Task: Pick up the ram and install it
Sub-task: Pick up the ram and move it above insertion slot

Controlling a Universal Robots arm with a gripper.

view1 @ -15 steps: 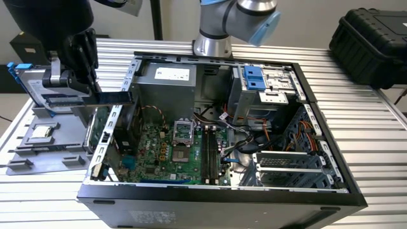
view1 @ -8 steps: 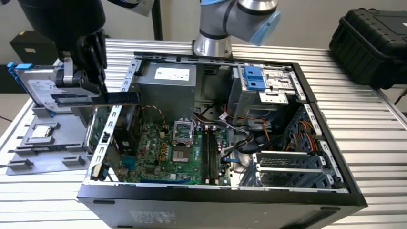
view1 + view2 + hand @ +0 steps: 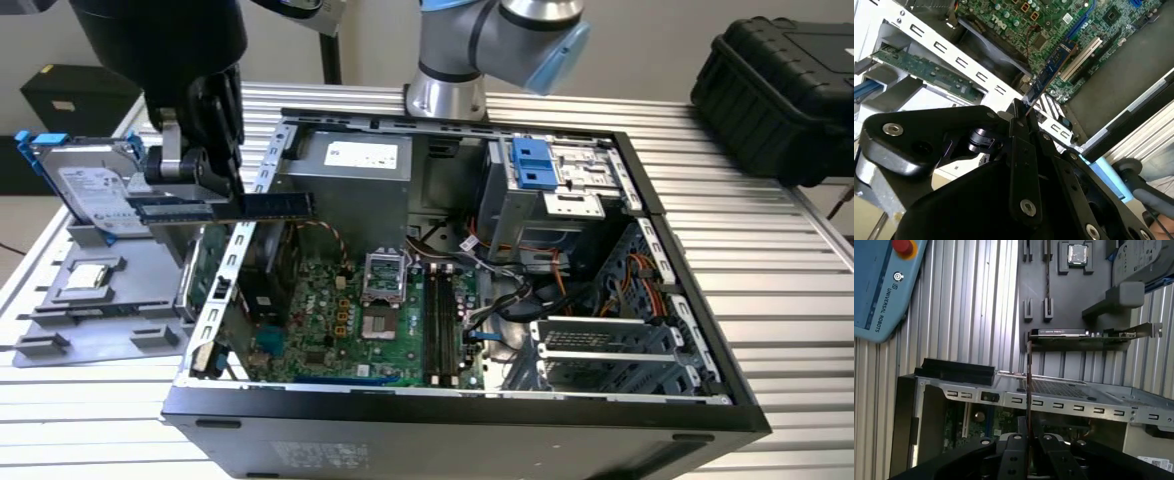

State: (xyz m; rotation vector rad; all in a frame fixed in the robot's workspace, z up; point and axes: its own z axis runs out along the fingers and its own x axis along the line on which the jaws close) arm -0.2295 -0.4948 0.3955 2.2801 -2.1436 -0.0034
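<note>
My gripper (image 3: pixel 200 195) is shut on the ram (image 3: pixel 274 205), a thin dark stick held level above the exterior view's left wall of the open computer case (image 3: pixel 467 405). In the second wrist view the ram (image 3: pixel 1051 70) reaches out from the fingertips (image 3: pixel 1016 107) over the motherboard (image 3: pixel 1019 20). In the first wrist view the ram (image 3: pixel 1029 385) shows edge-on, rising from my gripper (image 3: pixel 1029 437) across the case's metal rail (image 3: pixel 1064 405). The motherboard's memory slots (image 3: pixel 434 320) lie lower, near the board's right edge in the exterior view.
A grey holder tray (image 3: pixel 80 310) at the exterior view's left carries a hard drive (image 3: pixel 87 185), a processor (image 3: pixel 87 277) and a green expansion card (image 3: pixel 1079 335). A black hard case (image 3: pixel 781 90) sits at the back right. A teach pendant (image 3: pixel 879 285) lies on the slatted table.
</note>
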